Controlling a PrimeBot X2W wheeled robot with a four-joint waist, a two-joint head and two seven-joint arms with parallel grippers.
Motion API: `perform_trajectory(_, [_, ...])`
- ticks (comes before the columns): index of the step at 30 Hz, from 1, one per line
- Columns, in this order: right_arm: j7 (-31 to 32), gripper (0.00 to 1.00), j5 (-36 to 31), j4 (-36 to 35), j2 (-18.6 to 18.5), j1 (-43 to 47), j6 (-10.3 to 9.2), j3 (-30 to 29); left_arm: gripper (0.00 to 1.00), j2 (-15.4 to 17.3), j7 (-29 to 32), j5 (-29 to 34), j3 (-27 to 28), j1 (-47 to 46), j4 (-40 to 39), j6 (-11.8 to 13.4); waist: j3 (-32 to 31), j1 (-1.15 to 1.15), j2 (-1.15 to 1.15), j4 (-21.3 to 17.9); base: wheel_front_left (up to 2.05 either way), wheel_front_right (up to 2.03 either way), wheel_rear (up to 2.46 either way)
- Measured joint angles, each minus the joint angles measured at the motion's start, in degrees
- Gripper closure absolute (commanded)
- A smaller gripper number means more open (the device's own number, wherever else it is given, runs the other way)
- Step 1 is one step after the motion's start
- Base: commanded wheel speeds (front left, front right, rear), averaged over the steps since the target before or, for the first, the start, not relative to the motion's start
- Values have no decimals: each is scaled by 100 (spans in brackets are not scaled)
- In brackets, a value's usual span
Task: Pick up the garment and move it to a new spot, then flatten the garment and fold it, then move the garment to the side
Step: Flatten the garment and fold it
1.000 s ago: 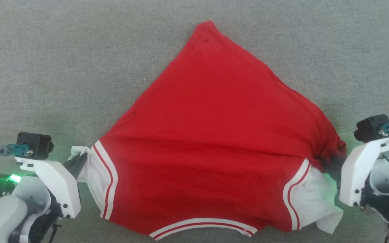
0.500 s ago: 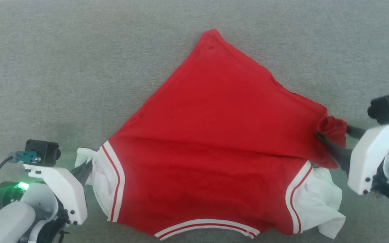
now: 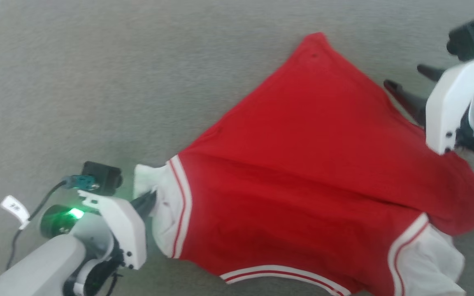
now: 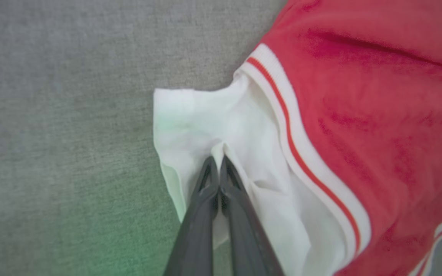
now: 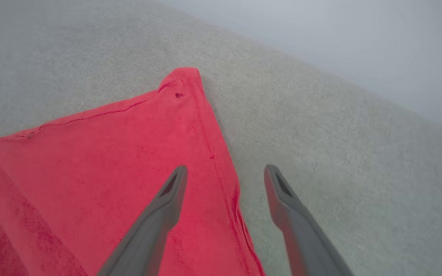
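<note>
The left fingers (image 4: 218, 170) are clamped on the white sleeve (image 4: 190, 115) of the red shirt (image 3: 303, 164). The right fingers (image 5: 175, 188) stand wide apart over the shirt's far edge, holding nothing.

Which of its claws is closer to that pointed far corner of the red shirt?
Right: the right gripper hangs open near that corner, beside the shirt; the left gripper pinches a white sleeve, far off.

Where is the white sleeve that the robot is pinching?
In the head view the white sleeve lies at the lower left on the grey surface, sticking out of the red shirt, with the left gripper shut on it.
</note>
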Motion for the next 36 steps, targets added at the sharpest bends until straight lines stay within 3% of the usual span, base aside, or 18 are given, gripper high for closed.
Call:
perform_trajectory(14, [-121,0,265,2409,-464,-1965,0,1534,100,-950,-43,198,-359,-659,754,-633,367,0,0,1194,0,0,0])
perform_trajectory(24, [566,0,693,3661,-411,-2658,-1,2412,100,-1310,-209,230,-410,-893,1224,-951,624,0,1,1489,0,0,0])
perform_trajectory(25, [654,9,732,3751,-407,-2736,-1,2496,100,-1341,-211,229,-413,-910,1269,-972,633,0,1,1498,0,0,0])
perform_trajectory(26, [725,100,744,3802,-400,-2797,-1,2584,100,-1368,-220,227,-417,-933,1321,-1002,640,0,2,1504,0,0,0])
perform_trajectory(31, [811,100,971,3989,-391,-2975,1,2860,100,-1404,-259,221,-409,-990,1511,-1102,626,0,2,1465,0,0,0])
perform_trajectory(36, [508,100,1179,4121,-343,-3074,7,2992,100,-1310,-259,176,-323,-1069,1605,-1102,542,0,1,1312,0,0,0])
